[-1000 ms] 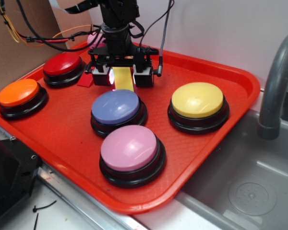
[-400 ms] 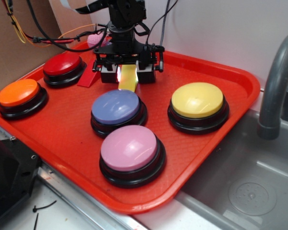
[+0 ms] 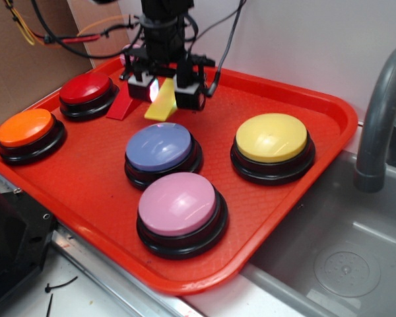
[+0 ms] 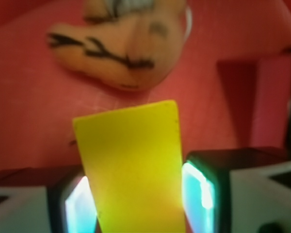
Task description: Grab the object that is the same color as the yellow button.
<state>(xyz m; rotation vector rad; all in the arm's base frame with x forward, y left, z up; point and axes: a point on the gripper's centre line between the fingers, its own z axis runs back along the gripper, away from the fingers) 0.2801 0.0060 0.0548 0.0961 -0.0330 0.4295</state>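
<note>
The object, a small yellow wedge (image 3: 161, 109), hangs tilted between my gripper's (image 3: 163, 94) two fingers at the back of the red tray (image 3: 317, 112). In the wrist view the yellow wedge (image 4: 131, 165) fills the gap, and both lit pads of the gripper (image 4: 136, 204) press its sides. Whether its lower tip still touches the tray I cannot tell. The yellow button (image 3: 272, 137), a big dome on a black base, sits to the right on the tray, well apart from the gripper.
A red wedge (image 3: 122, 107) lies just left of the gripper. An orange-striped toy (image 4: 121, 48) lies beyond the yellow wedge. Red (image 3: 86, 89), orange (image 3: 25, 127), blue (image 3: 160, 146) and pink (image 3: 178, 203) buttons stand on the tray. A sink (image 3: 343, 264) and faucet (image 3: 383, 112) are at right.
The gripper has barely moved and is still at the back of the tray, with the yellow wedge just behind the blue button.
</note>
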